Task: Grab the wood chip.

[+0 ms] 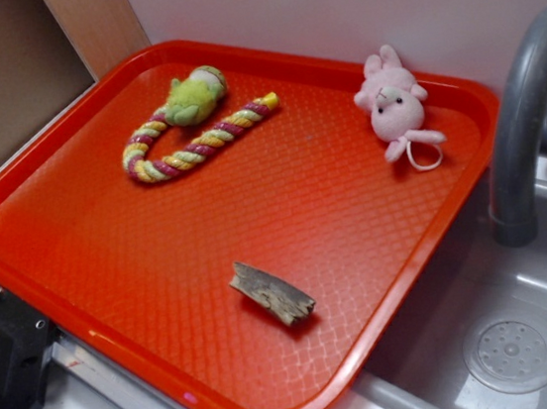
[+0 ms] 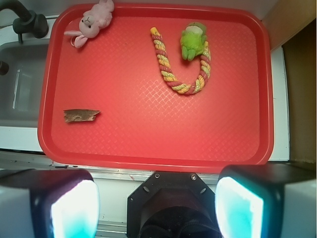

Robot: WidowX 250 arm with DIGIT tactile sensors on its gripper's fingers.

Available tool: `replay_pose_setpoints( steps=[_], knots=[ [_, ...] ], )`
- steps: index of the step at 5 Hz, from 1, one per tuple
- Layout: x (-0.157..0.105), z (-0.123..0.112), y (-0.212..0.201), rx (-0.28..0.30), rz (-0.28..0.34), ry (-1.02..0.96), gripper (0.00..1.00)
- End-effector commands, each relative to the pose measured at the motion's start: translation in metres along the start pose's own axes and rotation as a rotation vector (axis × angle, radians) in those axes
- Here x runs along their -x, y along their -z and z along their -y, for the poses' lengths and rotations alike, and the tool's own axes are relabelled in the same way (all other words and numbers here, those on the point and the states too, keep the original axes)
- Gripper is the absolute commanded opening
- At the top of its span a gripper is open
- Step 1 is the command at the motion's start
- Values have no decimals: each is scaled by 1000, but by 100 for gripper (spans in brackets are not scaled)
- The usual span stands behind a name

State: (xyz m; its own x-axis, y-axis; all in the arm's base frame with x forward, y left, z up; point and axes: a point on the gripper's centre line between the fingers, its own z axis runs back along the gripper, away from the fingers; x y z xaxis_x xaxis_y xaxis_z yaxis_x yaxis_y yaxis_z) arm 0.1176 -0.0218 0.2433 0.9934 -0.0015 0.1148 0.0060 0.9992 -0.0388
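**Wood sliver waits alone near the tray's front edge**

Weathered grey-brown, the chip (image 1: 273,292) lies flat on the red tray (image 1: 98,236), close to the rim on the sink (image 1: 529,333) side and well apart from everything else. From the wrist view it sits low and to the left, (image 2: 81,115), with bare tray all round it.

It looks light, dry and stiff: a thin jagged piece with pointed ends and a rough, grainy face. That roughness should give the fingers some bite, but the thinness means there is little height to catch, and the tray's textured plastic may let it skate if one finger arrives first. The ends taper, so they look like poor places to pinch and might splinter. My judgement is that the best hold is across the narrow width at the thicker middle, jaws set square to the long axis and brought low to the tray.

The gripper (image 2: 157,208) is parted wide, holding nothing, its two fingers (image 2: 74,210) framing the bottom of the wrist view, high above the tray's near rim.

Counted: one chip, one tray, one pink bunny (image 1: 393,102), one striped rope (image 1: 196,146) with one green plush (image 1: 193,97) on it, one grey faucet (image 1: 526,104).
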Motion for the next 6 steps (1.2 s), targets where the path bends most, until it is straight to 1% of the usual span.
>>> replay_pose_setpoints(
  steps=[1, 2, 3, 4, 5, 6],
  knots=[
    [0, 0, 0, 0, 0, 0, 100],
    [-19, 8, 1, -90, -20, 263, 100],
    [-36, 18, 14, -45, 14, 509, 100],
    [-53, 47, 32, -44, 116, 758, 100],
    [-62, 85, 54, -69, 170, 1012, 100],
    [-51, 119, 83, -73, 118, 1274, 100]
  ],
)
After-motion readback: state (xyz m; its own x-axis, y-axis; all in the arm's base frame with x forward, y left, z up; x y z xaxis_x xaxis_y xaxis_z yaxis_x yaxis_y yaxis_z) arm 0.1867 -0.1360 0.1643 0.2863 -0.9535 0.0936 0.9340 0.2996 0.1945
